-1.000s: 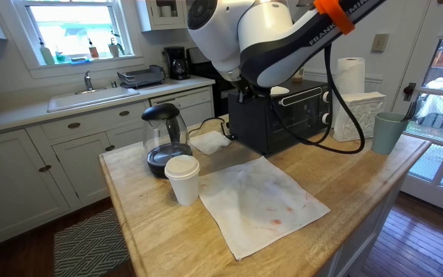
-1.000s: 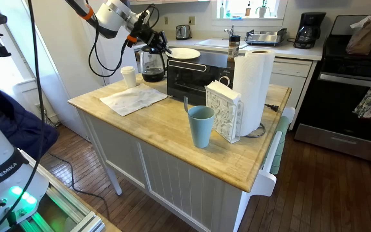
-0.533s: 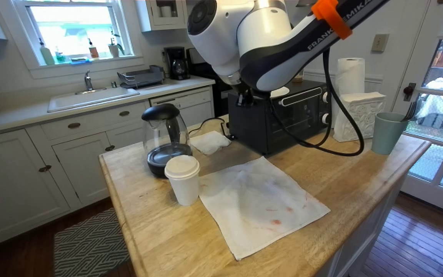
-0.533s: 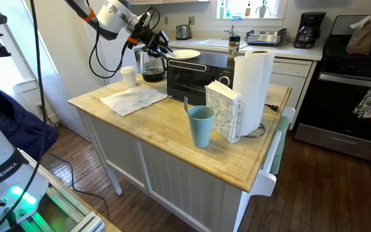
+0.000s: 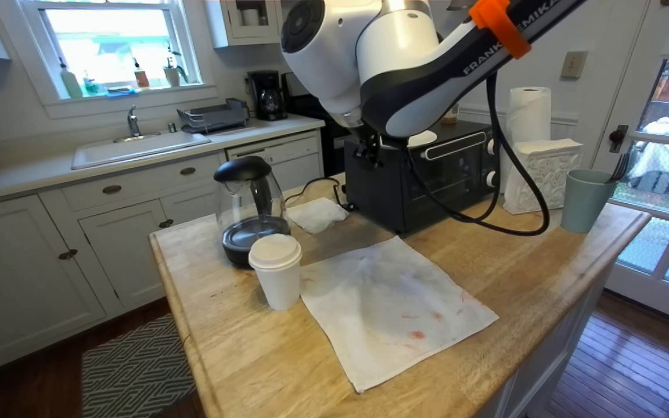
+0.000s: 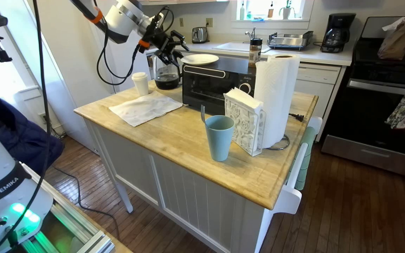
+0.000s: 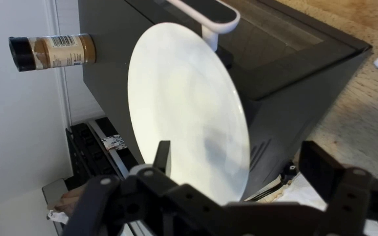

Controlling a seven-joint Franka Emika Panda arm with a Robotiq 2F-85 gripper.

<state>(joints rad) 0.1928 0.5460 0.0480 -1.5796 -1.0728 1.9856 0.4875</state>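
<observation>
My gripper [image 6: 182, 55] stands open beside the near rim of a white plate [image 6: 199, 59], which lies on top of a black toaster oven [image 6: 206, 86]. In the wrist view the fingers are spread wide; one finger [image 7: 163, 154] shows against the plate [image 7: 185, 91], the other beyond its rim, over the oven's side and tabletop. Nothing is gripped between them, and whether a finger touches the plate cannot be told. A spice jar [image 7: 61, 50] with a black lid stands behind the plate on the oven. In an exterior view the gripper [image 5: 369, 154] partly hides behind the arm.
On the wooden island stand a glass kettle [image 5: 250, 209], a lidded white cup [image 5: 279, 276], a stained white cloth [image 5: 392, 313] and a crumpled napkin [image 5: 318, 215]. A green cup [image 6: 219, 138] with a fork, a napkin holder [image 6: 243, 123] and a paper towel roll [image 6: 276, 98] are farther along.
The fingers were close together at the plate's rim a second ago; they have spread wide and let it go. The plate and the gripper have stayed at about the same height.
</observation>
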